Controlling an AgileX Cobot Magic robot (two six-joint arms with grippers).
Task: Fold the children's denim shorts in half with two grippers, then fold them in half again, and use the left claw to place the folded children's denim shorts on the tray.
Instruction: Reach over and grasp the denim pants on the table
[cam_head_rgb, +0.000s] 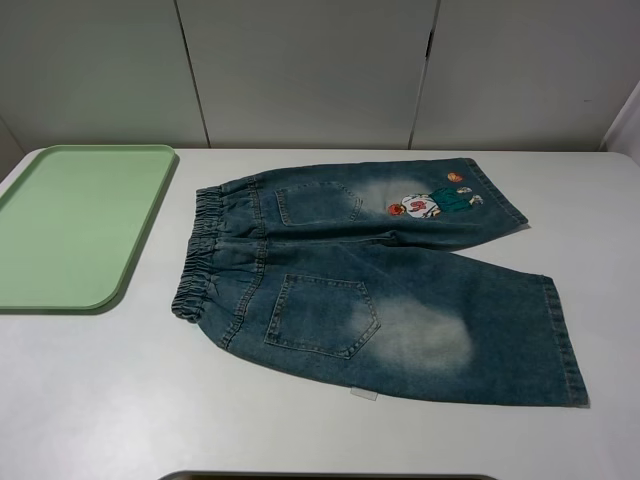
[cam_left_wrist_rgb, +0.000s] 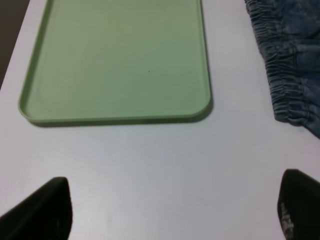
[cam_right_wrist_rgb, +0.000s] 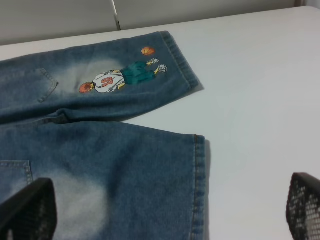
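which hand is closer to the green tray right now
Left. The left hand is over bare table just off the tray; the right hand is over the leg hems of the shorts, the end away from the tray.

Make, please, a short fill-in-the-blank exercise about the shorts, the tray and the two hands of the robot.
1. The denim shorts lie unfolded, showing ____ patch pockets.
2. The green tray lies beside their elastic ____.
3. The left hand and the right hand are both ____, holding nothing.
Missing words: two; waistband; open.
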